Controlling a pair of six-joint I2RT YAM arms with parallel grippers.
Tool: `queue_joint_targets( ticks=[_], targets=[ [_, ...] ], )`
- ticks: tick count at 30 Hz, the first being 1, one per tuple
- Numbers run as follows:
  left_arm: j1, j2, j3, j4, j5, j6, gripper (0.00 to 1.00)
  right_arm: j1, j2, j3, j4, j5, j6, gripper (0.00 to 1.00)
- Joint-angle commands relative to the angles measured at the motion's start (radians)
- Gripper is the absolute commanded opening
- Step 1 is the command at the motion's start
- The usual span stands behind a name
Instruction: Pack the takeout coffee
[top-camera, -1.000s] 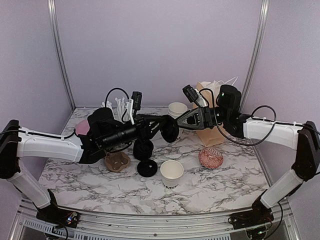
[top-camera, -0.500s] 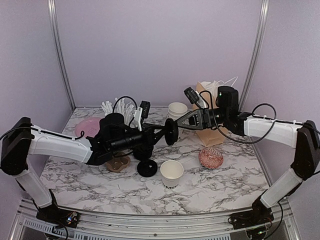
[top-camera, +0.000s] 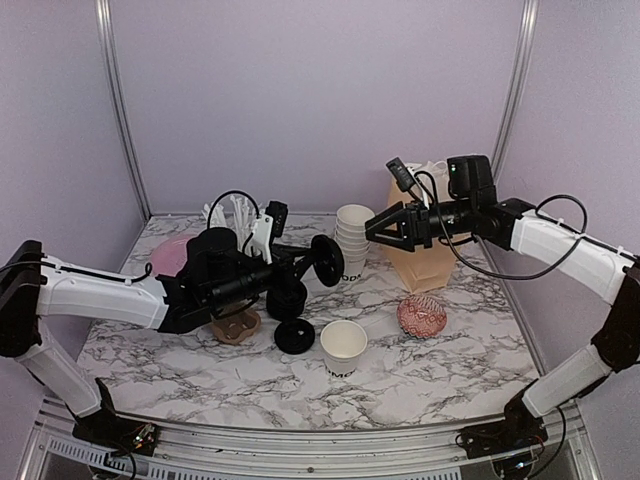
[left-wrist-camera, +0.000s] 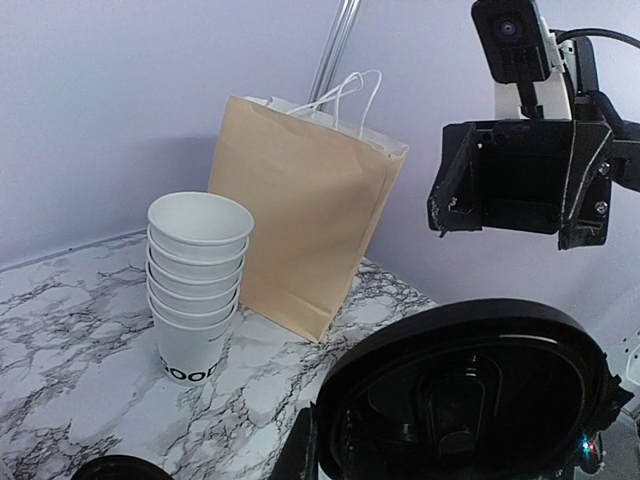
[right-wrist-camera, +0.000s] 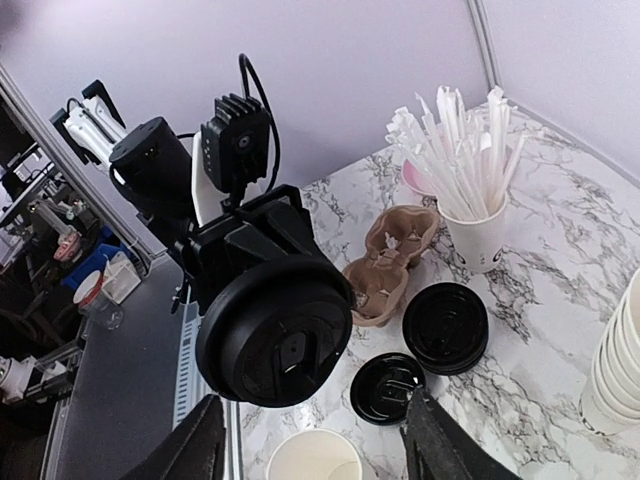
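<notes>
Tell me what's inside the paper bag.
Cannot tell. The bag stands upright by the cup stack; only its white handles show above the rim. Its walls hide the inside in every view.

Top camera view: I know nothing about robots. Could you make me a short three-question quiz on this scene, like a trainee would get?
1. True or false: the left claw grips a black lid.
2. The single white cup standing nearest the arms' bases is: A) lidded, B) open-topped, C) tipped over.
3. What does the right claw hold?

Key: 1 true. 2 B. 3 nothing; it is open and empty.
</notes>
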Motion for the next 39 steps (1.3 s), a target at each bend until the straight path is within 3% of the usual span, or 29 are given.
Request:
queue_joint_targets(
  ticks=[1,6,7,24,29,33,37,39],
  targets=[
    [-0.019,-0.05,-0.046,0.063,-0.002,0.125,0.06,0.019,-0.013,0.03,-0.102,-0.04,-0.054,0.71],
    [-0.023,-0.049,-0.039,0.146,0.143,0.138,0.06,0.035,0.039,-0.017,0.064,-0.252,0.173,0.97],
    [-0.024,-0.049,-0.038,0.154,0.151,0.139,0.05,0.049,0.045,-0.018,0.074,-0.267,0.192,0.99],
    [-0.029,-0.023,0.008,0.173,0.163,0.124,0.04,0.155,0.113,0.012,0.028,-0.236,0.162,0.99],
    [-0.029,-0.006,0.016,0.172,0.16,0.116,0.04,0.161,0.122,0.013,0.077,-0.251,0.201,0.88],
    [-0.029,0.003,0.018,0.173,0.16,0.112,0.04,0.16,0.122,0.001,0.134,-0.274,0.249,0.74],
    [-0.03,0.011,0.02,0.172,0.16,0.108,0.04,0.159,0.116,-0.01,0.175,-0.289,0.286,0.77],
    [-0.03,0.016,0.02,0.173,0.16,0.105,0.04,0.159,0.113,-0.012,0.185,-0.286,0.292,0.74]
  ],
)
